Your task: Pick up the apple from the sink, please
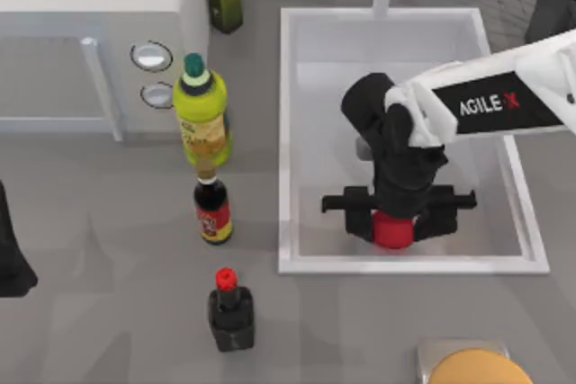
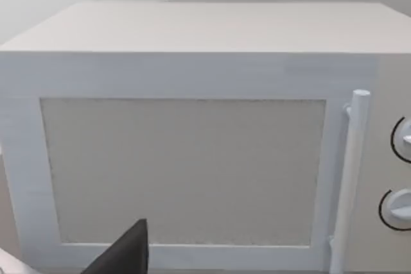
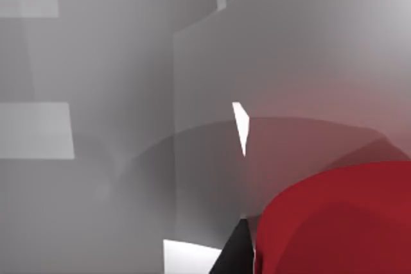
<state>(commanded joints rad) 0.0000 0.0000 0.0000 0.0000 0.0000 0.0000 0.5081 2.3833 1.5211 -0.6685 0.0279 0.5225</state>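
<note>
Right tool [image 1: 393, 222] down inside the sink [image 1: 292, 132], near its front wall, straddling the apple [image 1: 392, 230]; seemingly clenched on it, though contact is hidden from above. Apple [image 3: 337, 222] large beside one finger. Left tool [image 2: 122, 255] parked facing the microwave [image 2: 192, 158].

The sink [image 1: 292, 132] looks like smooth matt white plastic with a pale grey floor; the apple [image 1: 392, 231] is plain, smooth and softly glossy red; the right hand [image 1: 398, 214] is matt black, its arm casing smooth white; the microwave [image 2: 192, 75] is matt white with a finely grained door panel; the worktop [image 1: 108, 312] is dull grey with faint sheen.
</note>
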